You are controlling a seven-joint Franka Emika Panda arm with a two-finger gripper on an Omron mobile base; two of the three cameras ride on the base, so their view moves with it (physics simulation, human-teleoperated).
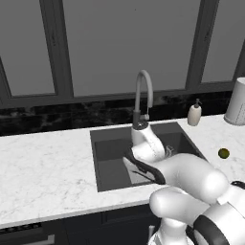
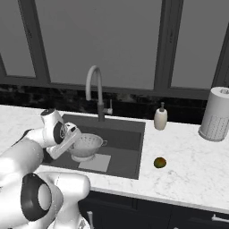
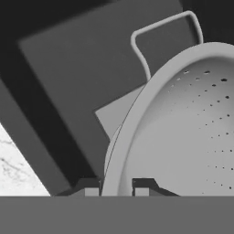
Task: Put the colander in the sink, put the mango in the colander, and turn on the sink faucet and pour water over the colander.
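You have the colander (image 2: 87, 145) down inside the sink (image 2: 129, 154), over the pale drain plate (image 2: 95, 163). From the right base view you can't quite tell if its bottom touches the plate yet. The gripper (image 3: 116, 186) holds it by the rim, with one finger on the inside and one on the outside. So the jaws are pinching the colander's edge, close together. Holding the thin rim is a good way to carry a bowl that is too wide to grab whole. In the hand view you look right into the bowl and see its little holes and one thin wire handle (image 3: 164, 39).

The faucet (image 2: 96, 91) stands behind the sink, and its bent spout reaches out over the basin, so the colander sits near where water would fall. No water is running.

The mango (image 2: 159, 163) waits on the white counter (image 2: 192, 165), to the right of the sink and well apart from the colander. It looks like your next pick. A soap bottle (image 2: 160, 118) and a white paper towel roll (image 2: 216, 114) stand farther back.
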